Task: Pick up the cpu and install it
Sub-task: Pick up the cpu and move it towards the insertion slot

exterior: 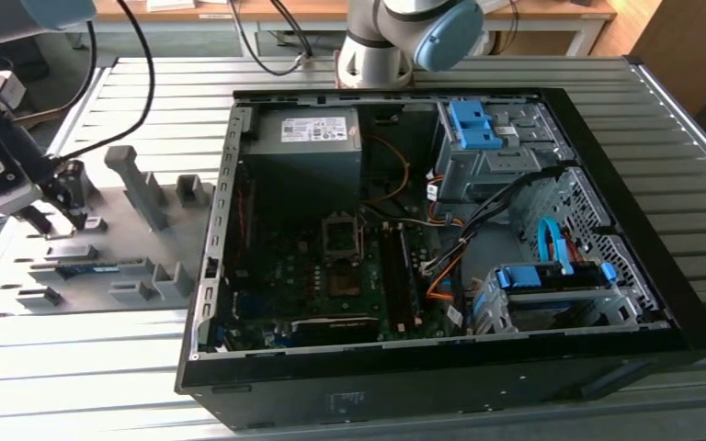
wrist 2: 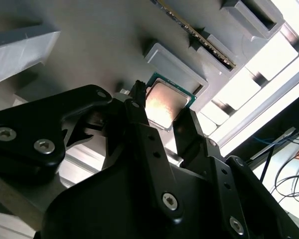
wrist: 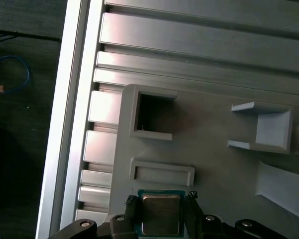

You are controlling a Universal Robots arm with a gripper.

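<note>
The cpu is a thin square chip with a pale silvery top and a green rim, and it sits between the two black fingers of my gripper. The first wrist view shows the cpu the same way, with a fingertip pressed to each side of it, so the gripper is shut on it. The chip hangs just above the grey parts tray, close to a shallow raised rectangular holder. In the exterior view my gripper is over that tray, to the left of the open computer case.
The case lies open on a slatted metal table, with the motherboard's cpu socket near its middle. On the tray are a blue-green memory stick, upright grey posts and small holders. A second arm's base stands behind the case.
</note>
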